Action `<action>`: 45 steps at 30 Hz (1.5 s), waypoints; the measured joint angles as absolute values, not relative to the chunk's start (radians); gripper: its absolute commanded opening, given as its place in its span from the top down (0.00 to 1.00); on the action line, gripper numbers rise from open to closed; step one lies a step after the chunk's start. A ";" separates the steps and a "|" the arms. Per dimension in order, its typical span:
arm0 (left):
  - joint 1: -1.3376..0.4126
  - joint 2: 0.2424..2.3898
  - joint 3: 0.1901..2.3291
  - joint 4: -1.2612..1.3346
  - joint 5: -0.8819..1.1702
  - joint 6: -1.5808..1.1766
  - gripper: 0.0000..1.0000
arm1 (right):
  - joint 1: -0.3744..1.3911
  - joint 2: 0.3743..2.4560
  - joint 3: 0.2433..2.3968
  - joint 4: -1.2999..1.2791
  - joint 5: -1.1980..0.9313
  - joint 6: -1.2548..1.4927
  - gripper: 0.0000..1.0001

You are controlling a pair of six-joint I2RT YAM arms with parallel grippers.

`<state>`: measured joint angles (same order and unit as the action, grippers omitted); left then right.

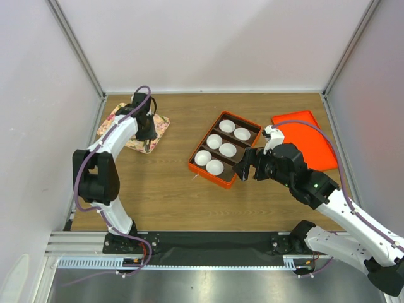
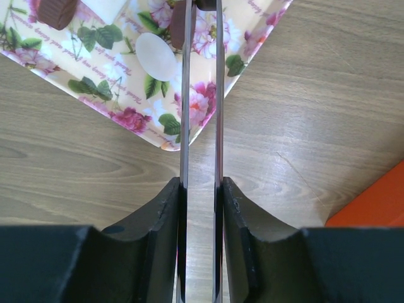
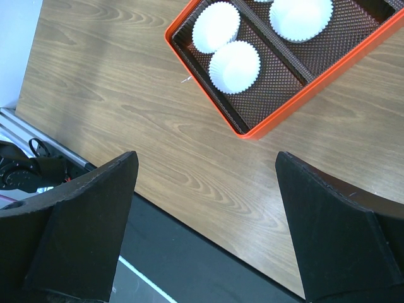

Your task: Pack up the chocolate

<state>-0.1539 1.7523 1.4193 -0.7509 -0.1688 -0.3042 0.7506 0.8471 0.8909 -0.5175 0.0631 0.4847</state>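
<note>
In the left wrist view, a dark brown chocolate [image 2: 55,11], a pale oval chocolate [image 2: 154,55] and another dark chocolate [image 2: 178,25] lie on a floral tray [image 2: 120,95]. My left gripper [image 2: 201,189] is shut on thin metal tongs [image 2: 185,113] whose blades reach over the tray's corner, their tips beside the second dark piece. Whether the tips hold it I cannot tell. In the top view the left gripper [image 1: 148,142] hangs over the tray [image 1: 162,122]. My right gripper [image 3: 205,189] is open and empty, just near of the orange divided box [image 1: 249,124].
The orange box [image 3: 252,131] holds several white paper cups [image 3: 235,66] in dark compartments. An orange lid [image 1: 306,139] lies to its right. The table's near edge and a black strip [image 3: 189,252] lie below the right gripper. White walls enclose the table.
</note>
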 measured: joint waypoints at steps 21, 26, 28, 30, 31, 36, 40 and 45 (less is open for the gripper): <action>-0.556 1.563 1.551 -0.713 -0.048 -0.271 0.76 | 0.724 0.741 0.913 -0.596 0.170 0.450 0.04; -0.635 1.568 1.551 -0.654 -0.014 -0.289 0.77 | 0.718 0.686 0.928 -0.619 0.203 0.451 0.04; -0.660 1.580 1.555 -0.627 0.000 -0.293 0.77 | 0.717 0.673 0.932 -0.625 0.211 0.451 0.04; -0.684 1.613 1.563 -0.599 0.011 -0.299 0.78 | 0.717 0.662 0.937 -0.632 0.220 0.451 0.04; -0.693 1.630 1.570 -0.592 0.012 -0.302 0.78 | 0.717 0.660 0.941 -0.634 0.222 0.451 0.03; -0.730 1.742 1.587 -0.543 0.014 -0.313 0.78 | 0.717 0.660 0.944 -0.643 0.232 0.451 0.04; -0.743 1.840 1.606 -0.539 0.014 -0.314 0.78 | 0.717 0.660 0.944 -0.653 0.240 0.450 0.03; -0.748 1.897 1.609 -0.538 0.013 -0.314 0.78 | 0.715 0.659 0.944 -0.661 0.248 0.447 0.03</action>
<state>-0.7483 1.8969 1.6089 -0.5377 0.0128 -0.3138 0.7155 0.6594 0.9436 -0.6609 0.2478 0.4465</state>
